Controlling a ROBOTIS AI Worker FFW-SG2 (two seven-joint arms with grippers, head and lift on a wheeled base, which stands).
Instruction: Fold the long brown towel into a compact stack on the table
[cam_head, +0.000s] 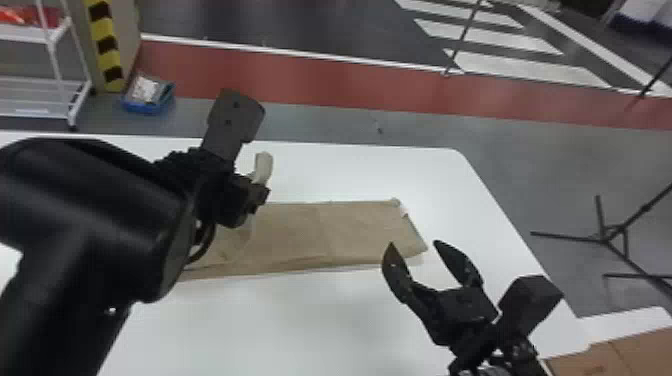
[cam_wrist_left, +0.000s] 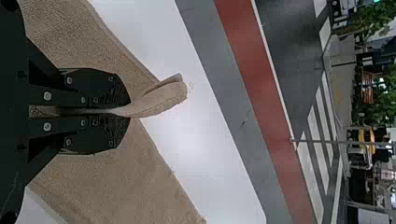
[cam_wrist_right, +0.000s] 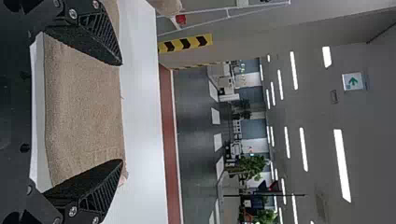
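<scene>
"What does the head view give you?"

"The brown towel (cam_head: 357, 235) lies as a long, folded strip on the white table (cam_head: 300, 325). The left gripper (cam_head: 242, 200) is over its left part, a pale fold poking up beside it. The right gripper (cam_head: 414, 244) is by the near right corner, fingers spread."

"Any containers?"

"A blue tray (cam_head: 145, 108) on the floor past the table, with a whitish packet (cam_head: 145, 90) in it; I can't tell what that is. On the upper shelf of the white rack (cam_head: 30, 34) sit some red-orange items (cam_head: 25, 15), too blurred to name."

"And the left wrist view?"

"The left gripper (cam_wrist_left: 130, 110) has its fingers pressed together on a fold of the towel. The pinched bit sticks out past the tips, and the rest spreads out beneath on the table."

"Right wrist view?"

"The right gripper (cam_wrist_right: 122, 112) is wide apart, pinching nothing. The towel shows across the gap between its fingers, a rounded fold along one long side."
</scene>
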